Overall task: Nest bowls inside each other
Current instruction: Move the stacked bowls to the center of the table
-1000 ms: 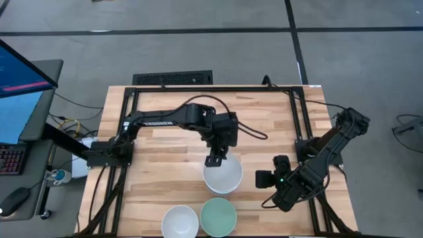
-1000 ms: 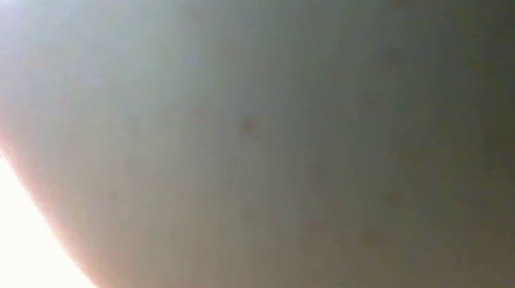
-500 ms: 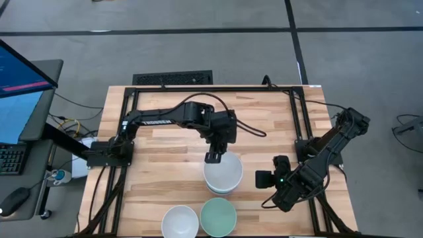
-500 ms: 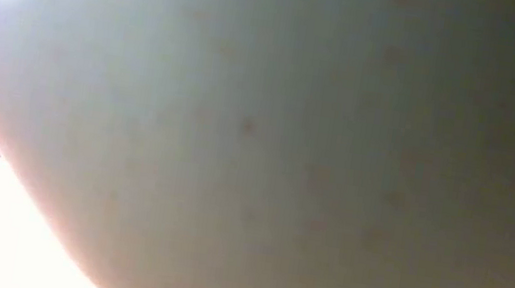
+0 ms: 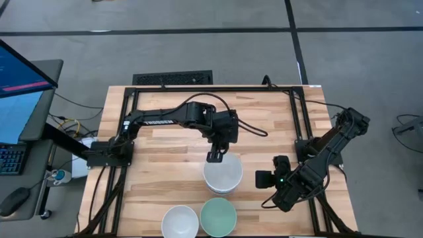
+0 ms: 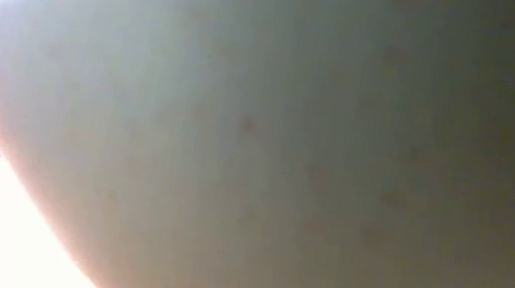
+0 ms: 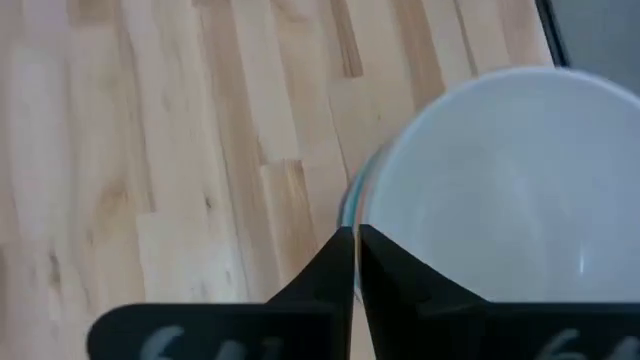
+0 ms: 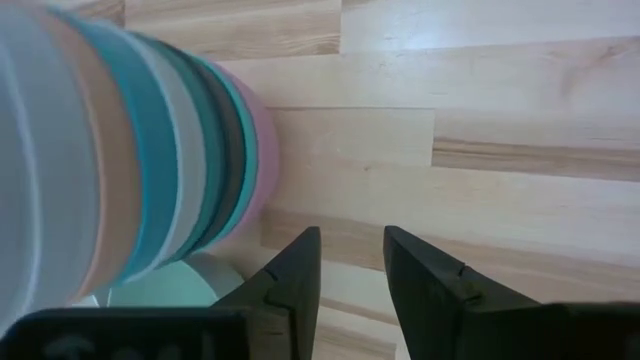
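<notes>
A stack of nested bowls (image 5: 225, 177) stands on the table a little right of centre, with a white bowl (image 7: 500, 200) on top. In the right wrist view the stack (image 8: 150, 160) shows white, orange, turquoise, dark green, black and pink rims. My left gripper (image 5: 214, 157) is shut at the far-left rim of the top white bowl. My right gripper (image 5: 266, 179) is open and empty just right of the stack; its fingers also show in the right wrist view (image 8: 352, 262). A lone white bowl (image 5: 180, 221) and a mint green bowl (image 5: 218, 217) rest on their bases near the front edge. My left gripper (image 7: 355, 255) is empty at the top white bowl's rim (image 7: 362, 215) on its far-left side. The fingers come from above, pointing down. The bowl sits upright in the stack, its mouth up.
A pale bowl's wall (image 6: 286, 158) fills the low view and hides the table behind it. Bare wood (image 5: 165, 152) lies left of the stack and along the far side. Black frame rails (image 5: 211, 88) run around the table's edges.
My left gripper has shifted slightly toward the table's far edge, closing at the top white bowl's rim. The stack and the two lone bowls have stayed where they were.
</notes>
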